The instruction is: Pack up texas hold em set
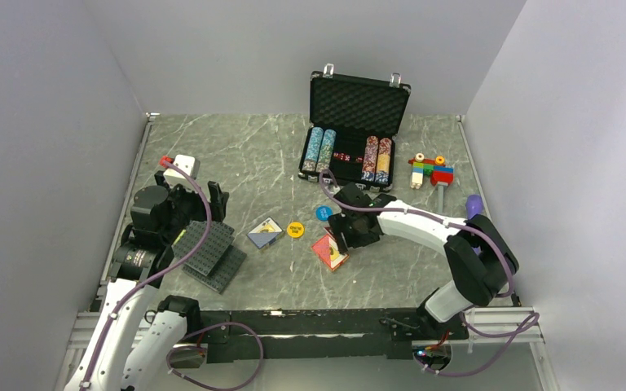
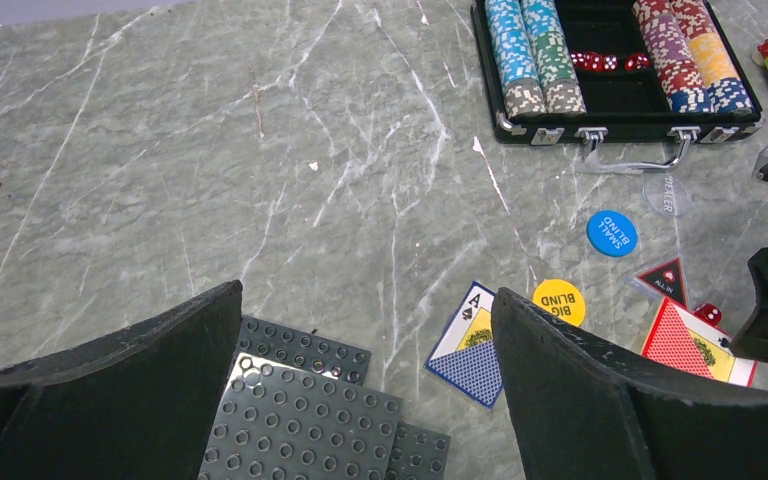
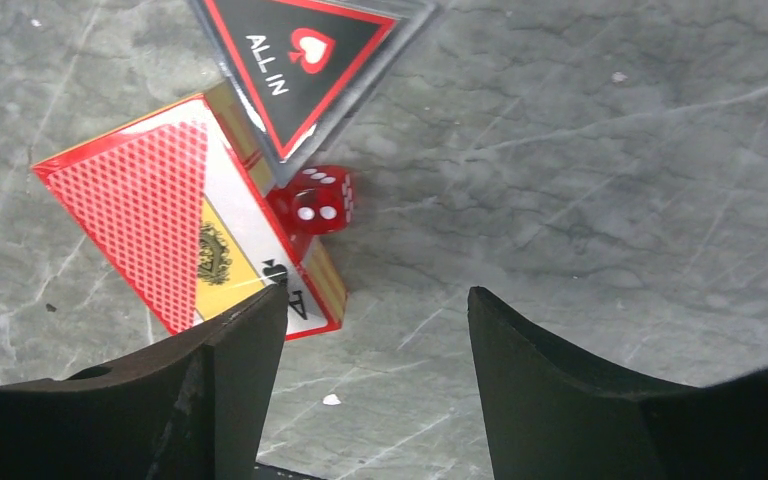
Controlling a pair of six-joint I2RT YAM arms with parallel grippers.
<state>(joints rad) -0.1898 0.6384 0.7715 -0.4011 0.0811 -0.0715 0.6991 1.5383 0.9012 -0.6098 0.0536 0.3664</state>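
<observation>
At the far edge of the marble-patterned table (image 1: 212,155), the black briefcase (image 1: 359,104) is standing open with its foam-lined lid upright, holding rows of chips (image 2: 525,55) at either end and a few red dice (image 2: 605,62) in the middle compartment. Nearer the arms, other pieces of the set are lying loose on the table: a blue-backed card deck (image 1: 265,234), a yellow button (image 1: 295,230) just beside it, a blue button (image 1: 323,213) a little farther back, a clear dealer button (image 2: 666,193) just in front of the case handle, and a red-backed card deck (image 3: 160,220). A red-edged triangular all-in button (image 3: 300,60) is overlapping one corner of that red deck, and a single red die (image 3: 318,200) is sitting against the deck's edge under the triangle's tip. The right gripper (image 3: 378,300) is hovering just over this cluster with its jaws partly spread and nothing between them. The left gripper (image 2: 365,300) is hanging wide apart and empty above the dark grey building plates (image 2: 310,410), well apart from the case. A colourful toy-block figure (image 1: 430,169) is standing to the right of the briefcase.
</observation>
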